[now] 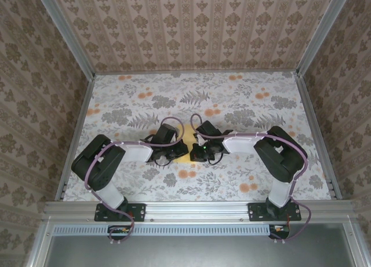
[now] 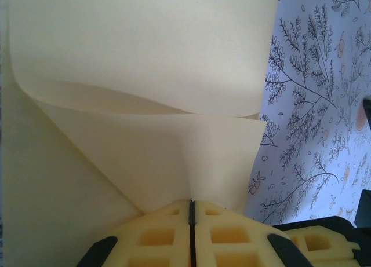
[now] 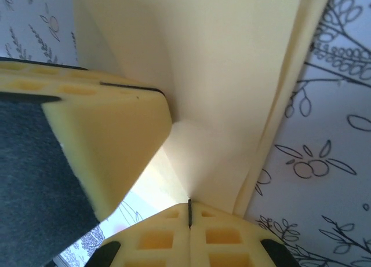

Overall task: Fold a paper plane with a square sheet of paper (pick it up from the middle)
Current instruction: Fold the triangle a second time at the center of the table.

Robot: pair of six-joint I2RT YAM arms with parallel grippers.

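Square sheet of paper, part-folded, mid-frame in top view; pinched by left gripper and right gripper, both clamped tight on it, rising up-frame from each fingertip seam; equally close to both.

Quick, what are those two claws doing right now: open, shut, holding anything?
Left gripper: shut, pinching the partly folded yellow sheet of paper.
Right gripper: shut, pinching the same sheet of paper.
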